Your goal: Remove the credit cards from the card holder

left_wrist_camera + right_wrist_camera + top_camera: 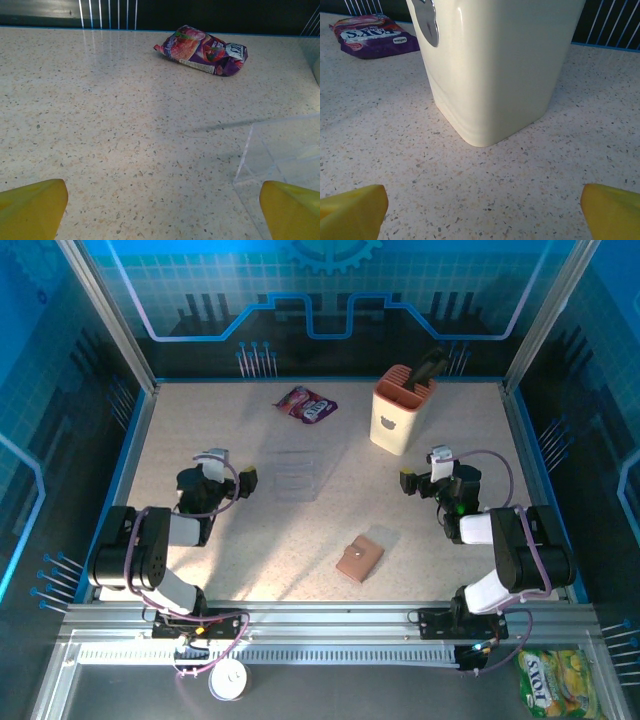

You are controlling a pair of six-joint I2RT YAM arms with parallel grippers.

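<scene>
The card holder (360, 559), a small tan-brown leather wallet, lies folded shut on the speckled table, near the front and a little right of centre. The credit cards are hidden. My left gripper (215, 475) (162, 200) hovers at the left, well away from the wallet. Its yellow fingertips (35, 205) are spread wide over bare table, so it is open and holds nothing. My right gripper (438, 478) (484, 202) sits up and to the right of the wallet. It is open too, facing the caddy with nothing between its fingers.
A tall peach-coloured caddy (403, 408) (495, 65) stands at the back right, close in front of my right gripper. To its left, at the back centre, a purple snack packet (306, 405) (202, 50) lies flat. Mid-table, just right of my left gripper, sits a clear plastic box (295, 472) (285, 150).
</scene>
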